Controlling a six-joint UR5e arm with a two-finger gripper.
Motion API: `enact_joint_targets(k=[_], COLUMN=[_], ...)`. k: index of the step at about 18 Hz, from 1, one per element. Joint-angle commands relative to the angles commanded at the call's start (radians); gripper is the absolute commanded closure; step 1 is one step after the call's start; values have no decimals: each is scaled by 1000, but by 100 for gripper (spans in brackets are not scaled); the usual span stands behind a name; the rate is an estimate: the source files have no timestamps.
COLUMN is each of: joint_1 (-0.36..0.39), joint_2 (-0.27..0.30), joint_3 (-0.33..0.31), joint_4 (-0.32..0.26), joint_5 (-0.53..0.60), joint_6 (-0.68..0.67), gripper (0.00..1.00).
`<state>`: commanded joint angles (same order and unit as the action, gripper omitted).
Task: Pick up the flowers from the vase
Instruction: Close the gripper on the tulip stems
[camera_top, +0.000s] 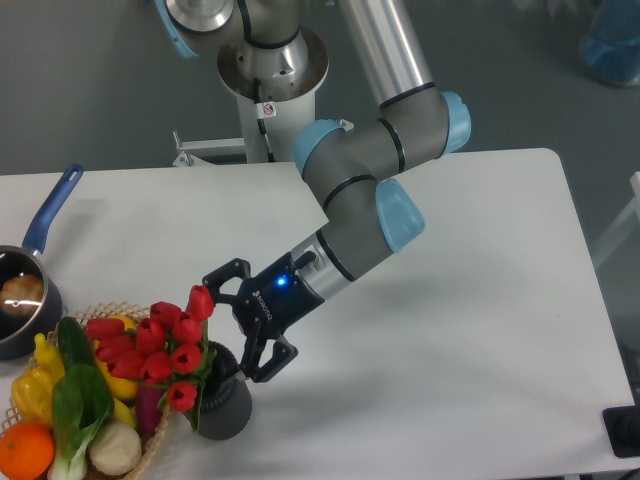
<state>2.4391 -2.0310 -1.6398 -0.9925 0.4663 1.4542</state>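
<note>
Low at the front-left of the white worktop, the vase stands close to the near edge, with the flowers in its mouth and leaning left over a wicker basket of vegetables. The basket touches or nearly touches the vase's left side and runs out of view at the bottom-left corner. A saucepan with a blue handle sits at the left edge, partly cut off.

The end effector is released, its two black fingers spread wide; one points at the topmost bud, the other hangs just above the vase's right rim. It grips nothing, and whether a fingertip touches the rim cannot be told. The arm reaches in from the grey base beyond the far edge.

To the right of the vase and arm, the worktop is bare out to its rounded right corners. A blue light glows on the end effector's wrist; pale lettering beside it is too small to read, as is the small red-marked sticker on the base.
</note>
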Motion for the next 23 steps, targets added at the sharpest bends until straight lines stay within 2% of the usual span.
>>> enact_joint_targets(k=[5,7,8,9,18,21,23], joint_1=[-3,-3,-3,-3,-3,-3,-2], joint_2=[-2,-2,-2,0,2,5,8], joint_3=[0,2,0,0,0,0,0], joint_4=[0,0,0,0,0,0,0], joint_5=[0,0,0,-2,-3,-3,-3], joint_6=[2,0,0,0,-17,-34,-51], gripper=[7,15,25,29,36,43,55])
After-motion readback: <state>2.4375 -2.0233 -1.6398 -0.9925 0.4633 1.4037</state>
